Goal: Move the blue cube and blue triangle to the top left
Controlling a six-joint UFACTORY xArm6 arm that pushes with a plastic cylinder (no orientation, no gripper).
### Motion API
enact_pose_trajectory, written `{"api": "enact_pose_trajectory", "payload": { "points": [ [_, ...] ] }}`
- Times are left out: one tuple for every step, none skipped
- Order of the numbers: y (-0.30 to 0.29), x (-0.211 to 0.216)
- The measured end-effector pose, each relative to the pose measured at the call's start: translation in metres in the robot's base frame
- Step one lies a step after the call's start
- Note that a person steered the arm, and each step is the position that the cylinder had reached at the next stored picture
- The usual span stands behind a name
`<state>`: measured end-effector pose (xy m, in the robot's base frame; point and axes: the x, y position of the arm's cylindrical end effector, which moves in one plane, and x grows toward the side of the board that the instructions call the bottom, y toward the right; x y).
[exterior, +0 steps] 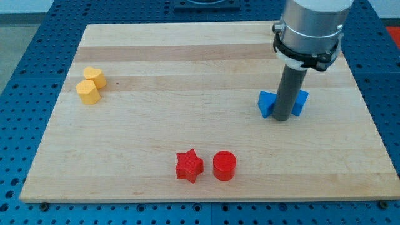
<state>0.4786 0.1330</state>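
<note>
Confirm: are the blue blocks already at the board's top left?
No. The blue blocks sit at the view's right beside my tip, while the yellow blocks occupy the left side of the board.

A robotics lab bench: a wooden board (206, 69) lies on a blue perforated table (25, 37), with a robot arm (310, 28) at upper right.

The board (206, 75) under my tip (282, 119) is pale wood, smooth, with a visible grain. The rod above my tip looks matt dark. The blue blocks (267, 104) flanking my tip, and the red (224, 165) and yellow (89, 91) ones farther off, look like smooth, faintly glossy plastic.
</note>
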Motion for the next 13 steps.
{"api": "enact_pose_trajectory", "payload": {
  "points": [
    [0.018,0.014],
    [0.050,0.007],
    [0.085,-0.009],
    [0.096,-0.024],
    [0.093,-0.028],
    [0.085,-0.034],
    [0.076,-0.036],
    [0.066,-0.036],
    [0.053,-0.036],
    [0.041,-0.035],
    [0.031,-0.033],
    [0.027,-0.026],
    [0.016,-0.022]
  ]
}}
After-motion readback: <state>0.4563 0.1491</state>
